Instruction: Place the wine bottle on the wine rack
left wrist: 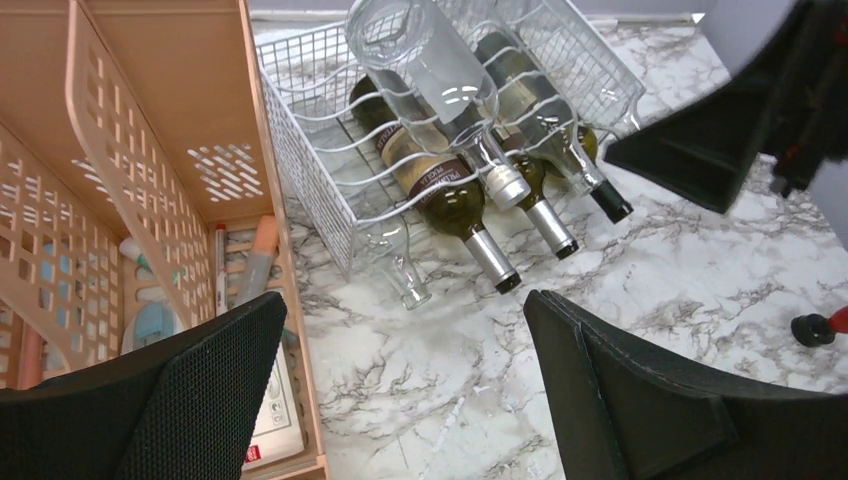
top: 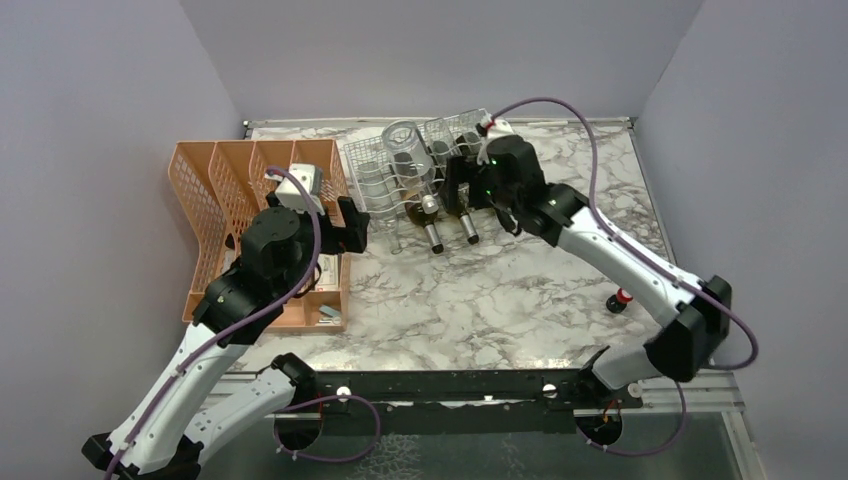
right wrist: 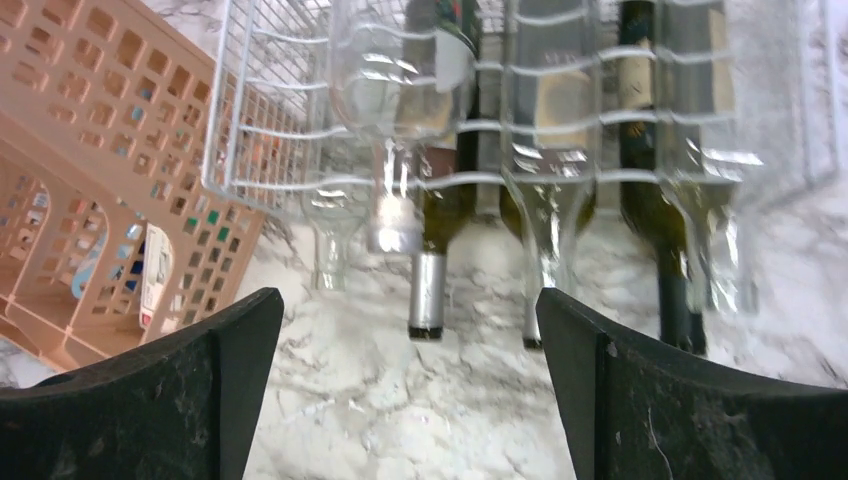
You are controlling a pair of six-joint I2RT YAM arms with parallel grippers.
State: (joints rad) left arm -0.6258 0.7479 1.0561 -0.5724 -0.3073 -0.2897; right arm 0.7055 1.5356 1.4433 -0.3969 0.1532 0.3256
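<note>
Since both the left gripper [left wrist: 405, 305] and the right gripper [right wrist: 405, 305] stand spread wide with nothing between their fingers, the bottle [left wrist: 430, 70] looks to be resting on its own. It is a clear one lying on the top cradles of the rack [left wrist: 300, 140], tilted, with its base high at the back and its capped neck pointing down over the front edge. Whether it sits in one cradle or across two I cannot tell.

That tilt is the main worry. Only thin wavy wires bear it, and glass on wire grips little. I judge that a small nudge could send it sliding neck first onto the tabletop [left wrist: 650, 290] or onto the dark bottles [left wrist: 455, 200] in the tier beneath.

The nudge would most likely come from the right gripper, which in the top view sits just beside the rack's front right, close to those jutting necks. A sideways pull-away might clip one. The rack is light wire and may shift if a finger catches it.

The left gripper hovers near the rack's front left corner, with the organiser [left wrist: 150, 100] just beside it, so a careless swing could snag either.
</note>
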